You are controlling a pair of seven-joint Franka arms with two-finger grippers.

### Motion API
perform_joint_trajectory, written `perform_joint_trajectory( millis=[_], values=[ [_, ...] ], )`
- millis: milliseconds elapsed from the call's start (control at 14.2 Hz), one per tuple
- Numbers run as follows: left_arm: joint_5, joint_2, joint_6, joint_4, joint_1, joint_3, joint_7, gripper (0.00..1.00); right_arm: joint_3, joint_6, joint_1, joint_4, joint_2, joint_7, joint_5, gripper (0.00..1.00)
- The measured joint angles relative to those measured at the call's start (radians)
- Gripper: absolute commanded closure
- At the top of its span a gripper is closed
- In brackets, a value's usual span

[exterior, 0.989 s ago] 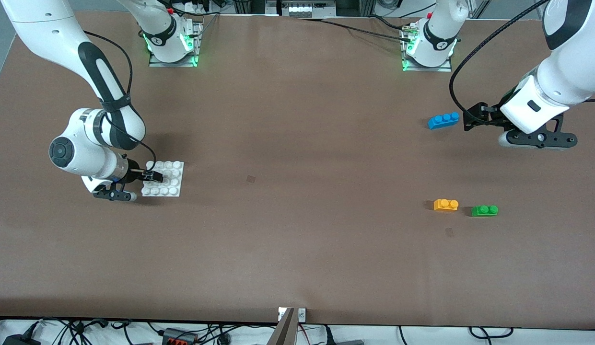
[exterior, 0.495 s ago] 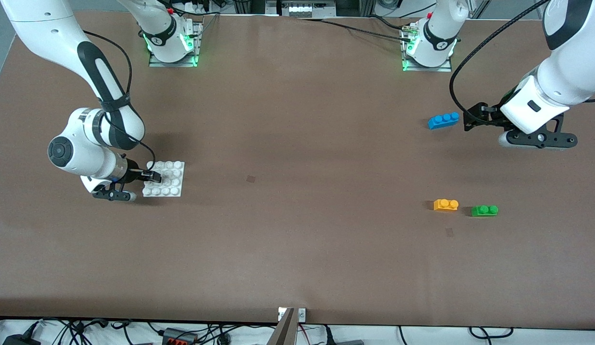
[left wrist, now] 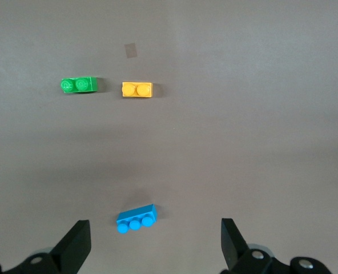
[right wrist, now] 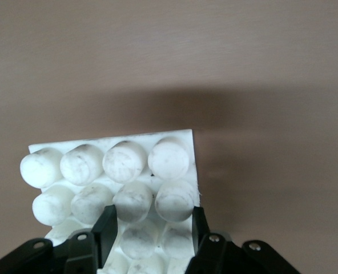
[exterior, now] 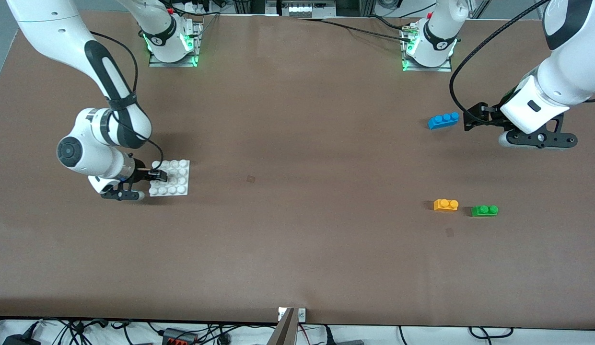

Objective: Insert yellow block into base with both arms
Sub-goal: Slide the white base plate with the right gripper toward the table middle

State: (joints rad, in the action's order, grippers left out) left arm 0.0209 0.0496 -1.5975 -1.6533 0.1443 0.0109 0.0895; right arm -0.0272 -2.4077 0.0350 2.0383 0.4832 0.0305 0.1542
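Shifted a bit since the earlier frames: base (exterior: 172,178) and right gripper (exterior: 158,175) together sitting slightly more toward the middle of the table than a second ago, plate still flat on the brown table (exterior: 297,239) at the right arm's end. Everything at the left arm's end looks unmoved. No readable writing or brand marks anywhere; only green lights glowing at both arm mounts along the table edge farthest from the front camera. Right wrist view gives what the front view can't: black fingers (right wrist: 105,228) closed in on the base (right wrist: 117,171), clamped along a column of its studs near one edge, studs looking scuffed and greyish up close. Front view only shows a black tip overlapping the plate's edge. Left wrist view shows the left gripper (left wrist: 152,251) with fingers spread wide apart, nothing between them, hanging over the table just beside the blue brick (left wrist: 136,218). Same view also has the yellow block (left wrist: 137,89) and green brick (left wrist: 80,85) lying side by side with a small gap, studs up, well apart from the blue one. In the front view, yellow block (exterior: 446,205) rests on the table nearer the camera than the blue brick (exterior: 443,120), green brick (exterior: 484,210) just beside it, left gripper (exterior: 472,120) waiting up by the blue one.
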Motion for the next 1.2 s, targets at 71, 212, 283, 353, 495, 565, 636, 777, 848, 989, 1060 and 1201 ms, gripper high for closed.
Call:
perform_joint_trajectory(
  millis=[71, 212, 283, 353, 495, 565, 636, 777, 848, 989, 1060, 1201],
  values=[
    [0.0, 0.0, 0.0, 0.0, 0.0, 0.0, 0.0, 0.0, 0.0, 0.002, 0.023, 0.0, 0.0, 0.0, 0.0, 0.46],
    [0.0, 0.0, 0.0, 0.0, 0.0, 0.0, 0.0, 0.0, 0.0, 0.006, 0.079, 0.001, 0.0, -0.016, 0.0, 0.46],
    [0.0, 0.0, 0.0, 0.0, 0.0, 0.0, 0.0, 0.0, -0.001, 0.006, 0.109, 0.002, 0.0, -0.045, 0.0, 0.46],
    [0.0, 0.0, 0.0, 0.0, 0.0, 0.0, 0.0, 0.0, -0.001, 0.006, 0.142, 0.002, 0.0, -0.087, 0.002, 0.46],
    [0.0, 0.0, 0.0, 0.0, 0.0, 0.0, -0.001, 0.0, -0.003, 0.005, 0.216, 0.002, 0.0, -0.172, 0.009, 0.46],
    [0.0, 0.0, 0.0, 0.0, 0.0, 0.0, -0.001, 0.0, -0.003, 0.003, 0.256, 0.001, 0.001, -0.215, 0.011, 0.45],
    [0.0, 0.0, 0.0, 0.0, 0.0, 0.001, -0.001, 0.0, -0.004, 0.0, 0.294, -0.002, 0.004, -0.264, 0.011, 0.45],
    [0.0, 0.0, 0.0, 0.0, 0.0, 0.001, -0.001, 0.0, -0.004, -0.007, 0.364, -0.018, 0.014, -0.361, 0.011, 0.42],
    [0.0, 0.0, 0.0, 0.0, 0.0, 0.001, -0.001, 0.0, -0.004, -0.007, 0.399, -0.033, 0.023, -0.399, 0.011, 0.42],
    [0.0, 0.0, 0.0, 0.0, 0.0, 0.001, -0.001, 0.0, -0.004, -0.008, 0.467, -0.072, 0.047, -0.482, 0.011, 0.42],
    [0.0, 0.0, 0.0, 0.0, 0.0, 0.001, -0.001, 0.0, -0.004, -0.008, 0.498, -0.096, 0.063, -0.524, 0.011, 0.42],
    [0.0, 0.0, 0.0, 0.0, 0.0, 0.001, -0.001, 0.0, -0.004, -0.008, 0.561, -0.158, 0.1, -0.61, 0.011, 0.42]
  ],
)
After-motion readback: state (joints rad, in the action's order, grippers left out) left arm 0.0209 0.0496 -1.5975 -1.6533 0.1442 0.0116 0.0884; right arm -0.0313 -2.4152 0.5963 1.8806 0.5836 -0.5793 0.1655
